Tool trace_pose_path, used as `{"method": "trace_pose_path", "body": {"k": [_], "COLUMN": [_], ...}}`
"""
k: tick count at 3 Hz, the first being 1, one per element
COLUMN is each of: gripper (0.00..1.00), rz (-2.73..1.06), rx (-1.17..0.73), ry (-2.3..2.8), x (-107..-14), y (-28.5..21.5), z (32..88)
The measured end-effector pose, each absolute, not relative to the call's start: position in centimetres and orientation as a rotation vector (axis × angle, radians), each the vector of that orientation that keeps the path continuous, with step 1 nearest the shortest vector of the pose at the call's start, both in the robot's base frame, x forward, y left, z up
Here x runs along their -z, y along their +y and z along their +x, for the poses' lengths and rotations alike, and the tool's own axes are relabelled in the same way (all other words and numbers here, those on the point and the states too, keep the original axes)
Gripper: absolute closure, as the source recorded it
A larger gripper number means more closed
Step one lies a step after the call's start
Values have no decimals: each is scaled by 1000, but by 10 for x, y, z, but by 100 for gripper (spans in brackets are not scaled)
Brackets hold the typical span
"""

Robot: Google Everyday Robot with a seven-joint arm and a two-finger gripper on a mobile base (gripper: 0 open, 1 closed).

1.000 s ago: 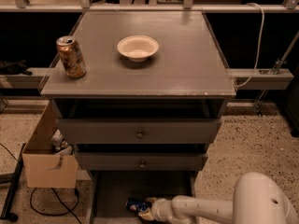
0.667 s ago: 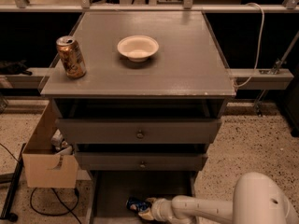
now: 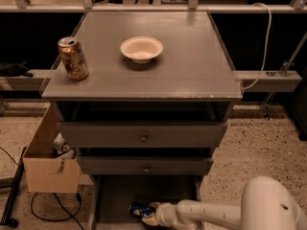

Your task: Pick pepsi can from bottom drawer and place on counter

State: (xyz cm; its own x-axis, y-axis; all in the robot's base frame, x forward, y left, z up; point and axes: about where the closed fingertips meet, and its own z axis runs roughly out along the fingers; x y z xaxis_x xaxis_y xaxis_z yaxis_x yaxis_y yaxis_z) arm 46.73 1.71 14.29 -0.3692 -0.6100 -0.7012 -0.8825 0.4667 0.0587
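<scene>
gripper (image 3: 150,216) at pepsi can (image 3: 138,208), inside bottom drawer (image 3: 120,195)
can on its side near drawer front; grasp state: cannot tell

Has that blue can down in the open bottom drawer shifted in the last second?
No. The pepsi can lies in the same spot on the bottom drawer floor, below the lower knob, with the gripper beside it.
</scene>
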Motion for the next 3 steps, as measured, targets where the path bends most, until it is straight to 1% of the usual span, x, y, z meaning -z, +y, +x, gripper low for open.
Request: {"method": "trace_pose_path", "body": {"k": [1,2,3], "gripper": [100,100,100], "rz": [-1266,-1313,-1342], "rx": [-586,-551,-458], "ry": [2061,1999,1942], "x": [-168,-205,-247], "y": [18,14,-9], "z": [466,461,458]}}
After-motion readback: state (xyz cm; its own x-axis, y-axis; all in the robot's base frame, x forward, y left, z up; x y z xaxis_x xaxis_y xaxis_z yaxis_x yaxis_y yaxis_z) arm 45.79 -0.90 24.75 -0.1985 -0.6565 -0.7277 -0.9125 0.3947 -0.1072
